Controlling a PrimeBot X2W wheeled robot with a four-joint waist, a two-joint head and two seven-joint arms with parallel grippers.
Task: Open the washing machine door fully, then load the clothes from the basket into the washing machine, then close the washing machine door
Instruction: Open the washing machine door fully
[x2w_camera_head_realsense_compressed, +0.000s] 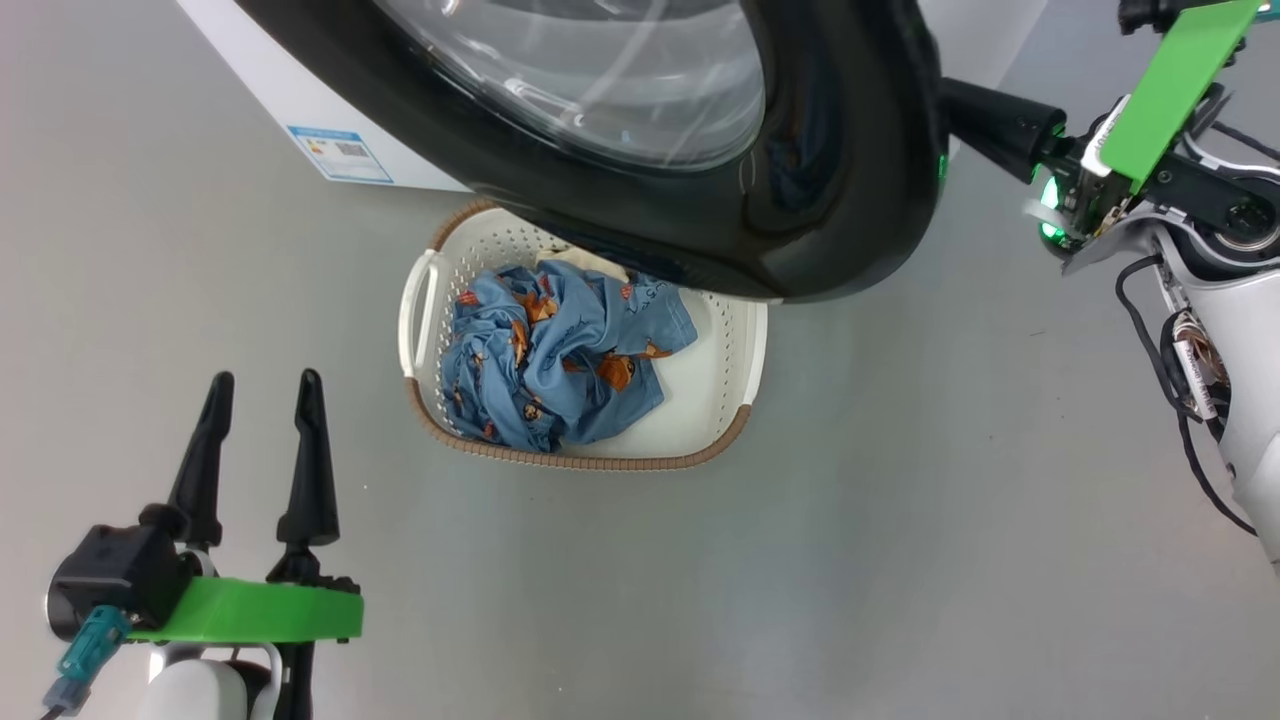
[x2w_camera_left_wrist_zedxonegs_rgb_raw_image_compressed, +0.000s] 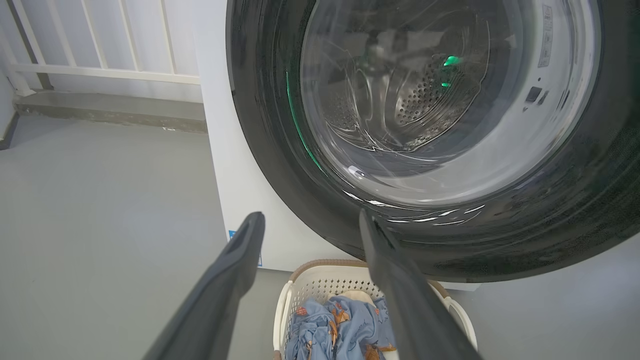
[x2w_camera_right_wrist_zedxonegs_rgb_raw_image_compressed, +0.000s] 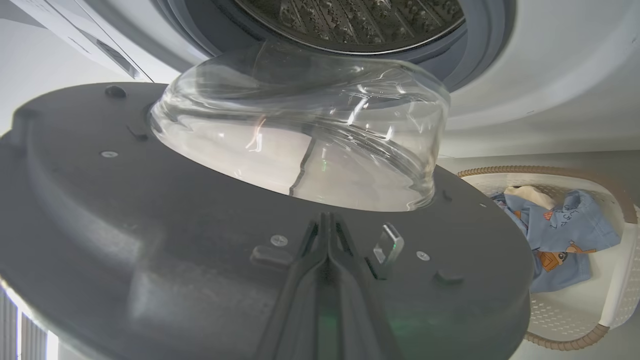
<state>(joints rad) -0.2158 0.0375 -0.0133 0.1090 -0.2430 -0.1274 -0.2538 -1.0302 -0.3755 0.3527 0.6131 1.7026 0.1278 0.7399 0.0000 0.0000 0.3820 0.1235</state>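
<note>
Fingers of right gripper (x2w_camera_right_wrist_zedxonegs_rgb_raw_image_compressed: 327, 220) pressed together, tips at inner face of round glossy black washing machine door (x2w_camera_right_wrist_zedxonegs_rgb_raw_image_compressed: 150, 225); left gripper (x2w_camera_head_realsense_compressed: 265, 380) spread wide

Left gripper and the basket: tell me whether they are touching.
Apart. The head view shows the open left gripper left of the basket, with bare grey floor between them.

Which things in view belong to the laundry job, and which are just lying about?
Job: door, washer, basket, clothes, right hand shut at the door's inner face.
Lying about: railing, ledge under it, floor.
</note>
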